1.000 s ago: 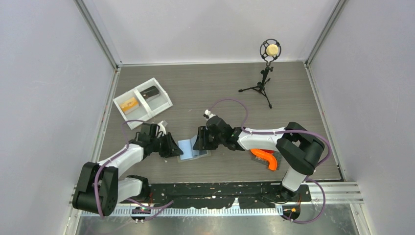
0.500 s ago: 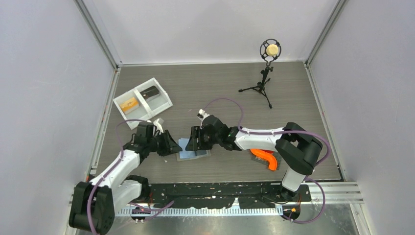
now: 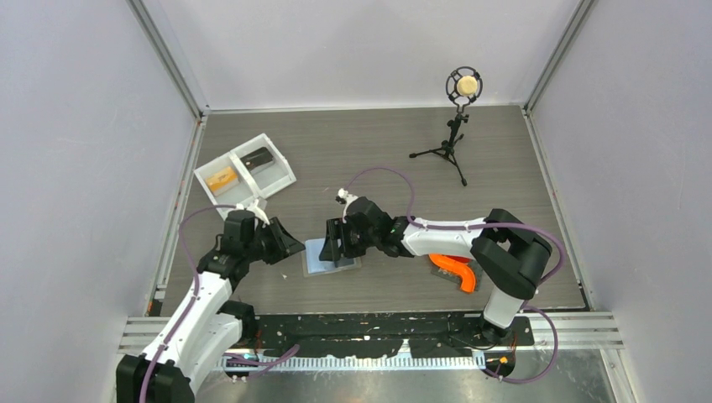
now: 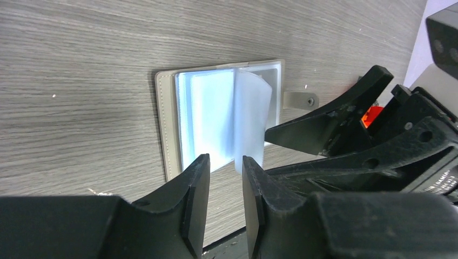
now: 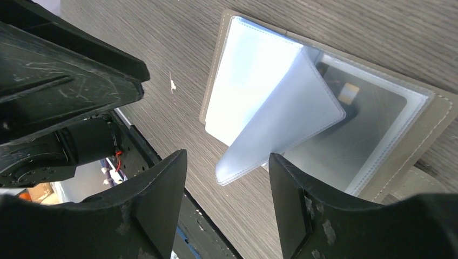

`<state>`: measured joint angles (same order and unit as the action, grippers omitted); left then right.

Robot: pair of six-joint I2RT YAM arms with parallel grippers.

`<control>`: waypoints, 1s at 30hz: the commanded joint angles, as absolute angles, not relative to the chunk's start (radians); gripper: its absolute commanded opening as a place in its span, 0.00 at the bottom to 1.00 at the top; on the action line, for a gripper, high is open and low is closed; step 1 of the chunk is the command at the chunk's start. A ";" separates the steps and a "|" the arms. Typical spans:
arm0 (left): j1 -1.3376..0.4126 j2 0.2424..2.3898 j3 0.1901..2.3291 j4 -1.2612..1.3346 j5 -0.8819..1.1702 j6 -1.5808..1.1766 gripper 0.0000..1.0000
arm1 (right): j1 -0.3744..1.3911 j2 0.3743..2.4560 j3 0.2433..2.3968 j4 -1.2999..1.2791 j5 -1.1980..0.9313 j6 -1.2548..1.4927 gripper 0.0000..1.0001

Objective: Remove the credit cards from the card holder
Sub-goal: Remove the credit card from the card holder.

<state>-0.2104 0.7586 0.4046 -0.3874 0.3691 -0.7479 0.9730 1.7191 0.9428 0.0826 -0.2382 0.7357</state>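
The card holder [image 3: 316, 262] lies open on the table, light blue inside, and one clear sleeve [image 5: 281, 124] stands up from its spine. Above its right half my right gripper [image 3: 334, 250] hovers open; the sleeve's loose corner shows in the gap of the right gripper [image 5: 227, 162], ungripped. Just left of the holder [image 4: 216, 116], my left gripper [image 3: 295, 244] points at it. The left gripper [image 4: 226, 162] is open by a narrow gap with nothing in it. An orange block [image 3: 222, 178] and a dark object lie in a white tray. A grey face [image 5: 356, 124] shows through the right pocket; I cannot tell what it is.
The white two-compartment tray [image 3: 280, 175] stands at the back left, close to the left wall. A microphone on a small tripod [image 3: 458, 126] is at the back right. An orange curved piece [image 3: 456, 273] lies beside the right arm's base.
My left arm has drawn back to the left, off the holder. Both grippers have widened, and the right one has slid slightly left over the holder.
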 commanded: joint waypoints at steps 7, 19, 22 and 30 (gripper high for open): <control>-0.215 0.700 0.430 -0.441 0.276 -0.805 0.30 | 0.959 1.804 1.004 0.275 -0.326 0.737 0.63; -0.216 0.730 0.434 -0.443 0.243 -0.831 0.30 | 0.948 1.818 1.038 0.362 -0.375 0.754 0.63; -0.215 0.752 0.431 -0.449 0.213 -0.832 0.29 | 0.947 1.829 1.042 0.382 -0.371 0.764 0.62; -0.216 0.804 0.498 -0.522 0.140 -0.793 0.31 | 0.939 1.869 1.074 0.397 -0.372 0.769 0.62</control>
